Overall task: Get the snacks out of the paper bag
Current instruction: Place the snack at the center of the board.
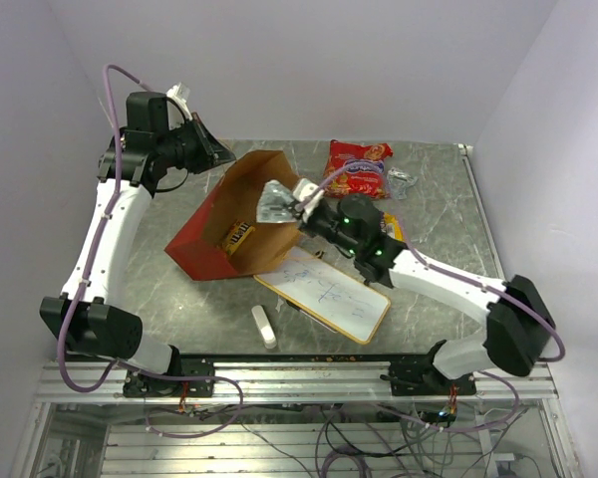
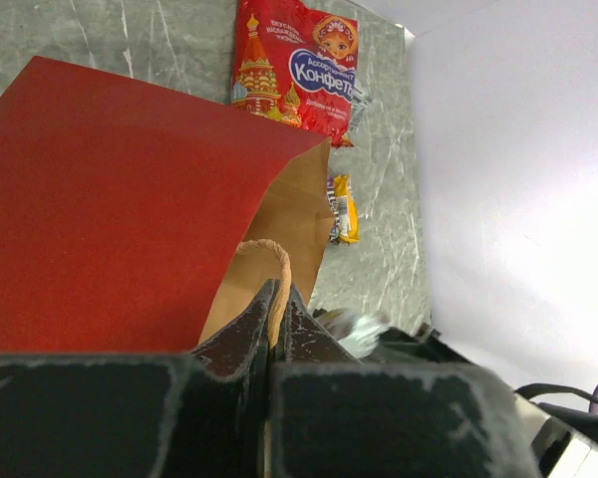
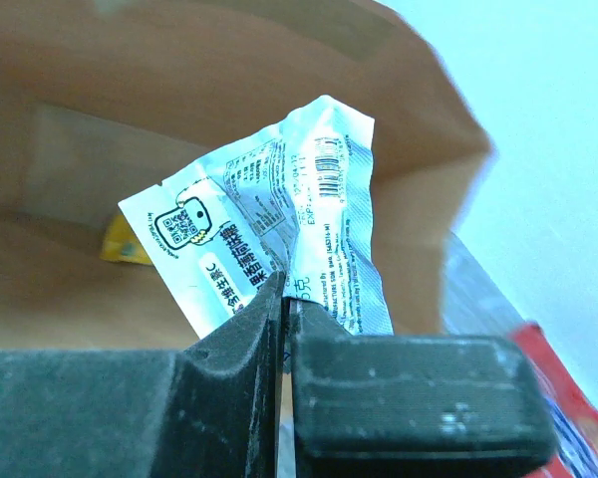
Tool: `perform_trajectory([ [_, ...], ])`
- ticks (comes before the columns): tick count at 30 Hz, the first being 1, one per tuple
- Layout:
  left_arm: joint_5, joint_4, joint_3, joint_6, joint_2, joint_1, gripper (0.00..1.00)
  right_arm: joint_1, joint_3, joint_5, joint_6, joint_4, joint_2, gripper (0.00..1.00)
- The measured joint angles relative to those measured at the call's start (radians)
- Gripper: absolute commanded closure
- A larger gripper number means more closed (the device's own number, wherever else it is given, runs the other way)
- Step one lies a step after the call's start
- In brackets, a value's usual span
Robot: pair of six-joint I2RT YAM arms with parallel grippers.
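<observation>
The red paper bag (image 1: 207, 224) lies tilted on the table, its brown mouth open to the right. My left gripper (image 1: 215, 152) is shut on the bag's twine handle (image 2: 276, 261) and holds the rim up. My right gripper (image 1: 301, 206) is shut on a silvery snack wrapper (image 1: 278, 203) at the bag's mouth; it also shows in the right wrist view (image 3: 279, 234). A brown and yellow candy pack (image 1: 238, 237) lies inside the bag. The large red-orange snack bag (image 1: 358, 167) lies on the table behind. A yellow pack (image 2: 343, 209) lies by my right arm.
A white whiteboard (image 1: 324, 294) lies in front of the bag, a small white eraser stick (image 1: 264, 326) near the front edge. A small clear wrapper (image 1: 402, 181) lies at the back right. Walls close in on left, back and right.
</observation>
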Motion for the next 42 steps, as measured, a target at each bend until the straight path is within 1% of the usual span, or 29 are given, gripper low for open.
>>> perform_trajectory([
  [2, 0.0, 0.002, -0.006, 0.0, 0.0, 0.002, 0.93, -0.016, -0.068, 0.098, 0.01, 0.029, -0.064, 1.0],
  [4, 0.001, 0.006, -0.015, -0.004, 0.0, 0.003, 0.93, -0.05, -0.095, 0.18, 0.038, 0.041, -0.097, 1.0],
  [6, 0.003, 0.01, -0.027, -0.008, 0.0, 0.003, 0.93, -0.112, -0.095, 0.264, 0.086, 0.046, -0.109, 1.0],
  [10, 0.003, 0.01, -0.041, -0.012, 0.0, 0.003, 0.93, -0.278, -0.088, 0.412, 0.202, 0.019, -0.109, 1.0],
  [14, 0.01, 0.011, -0.041, -0.016, 0.0, 0.003, 0.93, -0.43, -0.043, 0.49, 0.314, -0.043, -0.064, 1.0],
  [17, 0.017, 0.012, -0.041, -0.019, 0.0, 0.003, 0.93, -0.533, 0.011, 0.493, 0.399, -0.085, 0.016, 1.0],
  [20, 0.027, 0.012, -0.041, -0.019, 0.001, 0.003, 0.93, -0.607, 0.067, 0.486, 0.458, -0.122, 0.113, 1.0],
  [23, 0.037, 0.013, -0.042, -0.023, 0.001, 0.003, 0.93, -0.658, 0.096, 0.469, 0.502, -0.145, 0.196, 1.0],
  [27, 0.047, 0.013, -0.043, -0.023, 0.002, 0.003, 0.93, -0.712, 0.146, 0.444, 0.509, -0.183, 0.31, 1.0],
  [31, 0.053, 0.014, -0.047, -0.023, 0.005, 0.003, 0.93, -0.734, 0.176, 0.456, 0.47, -0.213, 0.396, 1.0],
  [35, 0.065, 0.018, -0.051, -0.023, 0.019, 0.003, 0.93, -0.74, 0.177, 0.456, 0.424, -0.22, 0.44, 1.0],
  [42, 0.076, 0.021, -0.051, -0.023, 0.045, 0.003, 0.93, -0.748, 0.224, 0.402, 0.381, -0.224, 0.507, 1.0],
])
